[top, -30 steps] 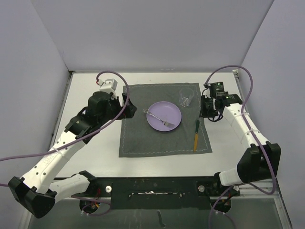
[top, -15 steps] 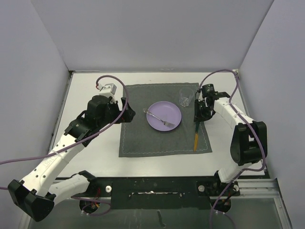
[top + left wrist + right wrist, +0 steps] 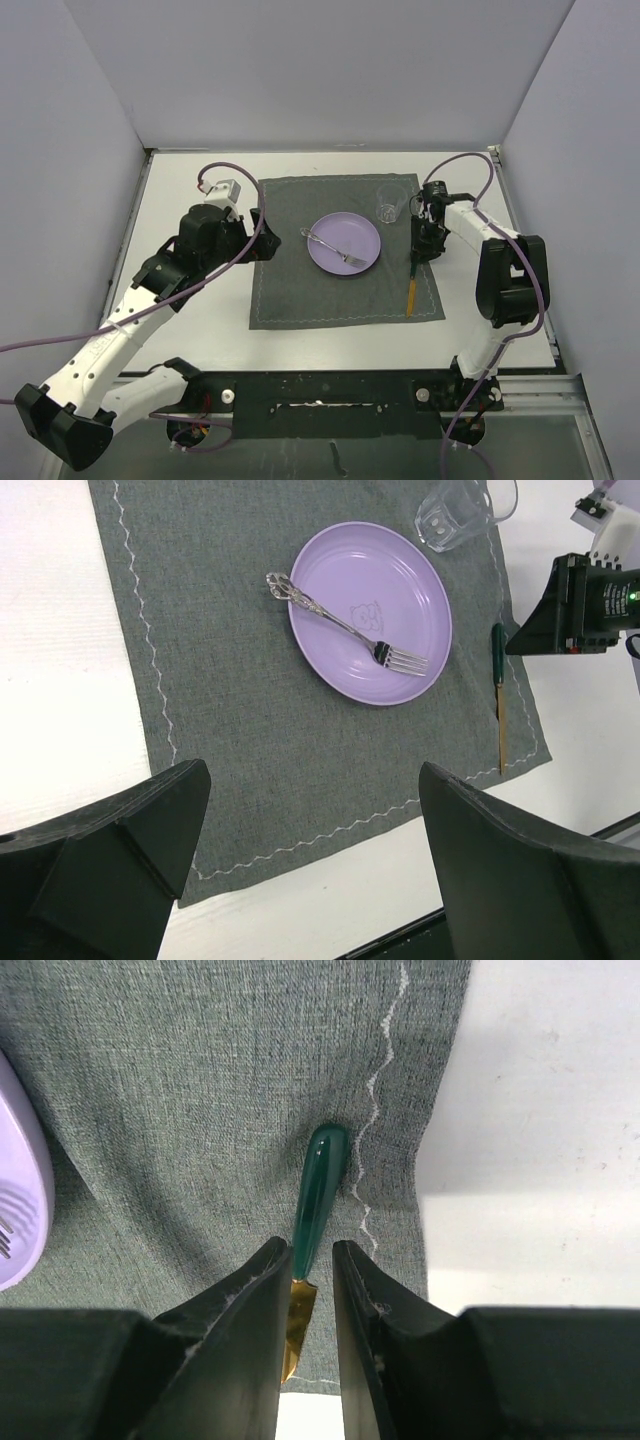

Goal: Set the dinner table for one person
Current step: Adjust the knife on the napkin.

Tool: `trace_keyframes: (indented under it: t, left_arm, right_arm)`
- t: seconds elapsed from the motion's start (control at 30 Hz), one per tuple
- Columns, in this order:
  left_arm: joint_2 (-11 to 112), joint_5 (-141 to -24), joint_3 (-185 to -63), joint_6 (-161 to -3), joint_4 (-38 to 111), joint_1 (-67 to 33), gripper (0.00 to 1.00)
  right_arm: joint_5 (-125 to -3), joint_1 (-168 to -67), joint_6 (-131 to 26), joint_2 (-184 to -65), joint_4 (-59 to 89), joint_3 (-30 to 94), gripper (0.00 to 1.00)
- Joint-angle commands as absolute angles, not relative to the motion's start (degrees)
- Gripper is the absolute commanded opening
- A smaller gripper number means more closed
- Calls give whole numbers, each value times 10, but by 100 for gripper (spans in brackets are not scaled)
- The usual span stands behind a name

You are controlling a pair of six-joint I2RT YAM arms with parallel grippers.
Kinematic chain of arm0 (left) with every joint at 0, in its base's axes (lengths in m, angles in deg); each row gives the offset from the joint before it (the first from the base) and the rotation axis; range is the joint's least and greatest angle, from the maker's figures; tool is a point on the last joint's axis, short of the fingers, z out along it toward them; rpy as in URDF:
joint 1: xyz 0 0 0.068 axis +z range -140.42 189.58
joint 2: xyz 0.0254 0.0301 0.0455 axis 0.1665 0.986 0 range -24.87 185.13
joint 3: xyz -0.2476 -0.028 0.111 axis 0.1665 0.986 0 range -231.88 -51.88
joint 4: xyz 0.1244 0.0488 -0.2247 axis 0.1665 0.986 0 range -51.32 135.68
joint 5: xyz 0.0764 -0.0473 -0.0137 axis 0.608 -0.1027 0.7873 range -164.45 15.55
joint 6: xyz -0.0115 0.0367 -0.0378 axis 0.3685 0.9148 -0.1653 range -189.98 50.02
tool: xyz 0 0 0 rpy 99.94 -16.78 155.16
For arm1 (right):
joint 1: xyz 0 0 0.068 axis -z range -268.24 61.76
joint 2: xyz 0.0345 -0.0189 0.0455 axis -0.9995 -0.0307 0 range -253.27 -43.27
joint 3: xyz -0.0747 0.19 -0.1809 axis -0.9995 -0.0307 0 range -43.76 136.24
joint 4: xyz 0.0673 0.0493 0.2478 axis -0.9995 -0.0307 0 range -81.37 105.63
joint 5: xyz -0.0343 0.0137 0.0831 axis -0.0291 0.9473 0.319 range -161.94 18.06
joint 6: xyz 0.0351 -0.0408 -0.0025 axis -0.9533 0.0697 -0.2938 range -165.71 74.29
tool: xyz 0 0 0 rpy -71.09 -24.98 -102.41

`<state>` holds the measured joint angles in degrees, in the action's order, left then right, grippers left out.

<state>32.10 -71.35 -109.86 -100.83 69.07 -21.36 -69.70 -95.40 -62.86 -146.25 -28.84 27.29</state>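
While the table (image 3: pixel 330 345) is carrying the mat (image 3: pixel 300 290) at its middle, the right gripper (image 3: pixel 312 1250) is hanging over the knife (image 3: pixel 318 1185) near the mat's right edge, its jaws standing slightly apart astride the handle. The left gripper (image 3: pixel 312 780) is hovering wide open at the mat's left edge, holding nothing.

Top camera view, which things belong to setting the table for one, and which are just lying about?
For the job: table, placemat, plate, fork, knife, glass.
Just there: purple cable, walls.
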Motion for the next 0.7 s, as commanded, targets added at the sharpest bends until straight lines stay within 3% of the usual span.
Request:
trace_keyframes:
  t: [0.0, 0.67]
  left_arm:
    - [303, -724, -1098, -1006, 668, -207, 86]
    - [304, -739, -1076, -1004, 660, -189, 86]
  right_arm:
    - [-706, -952, -632, -1470, -270, 306, 25]
    - [-712, -949, -625, -1538, -267, 339, 26]
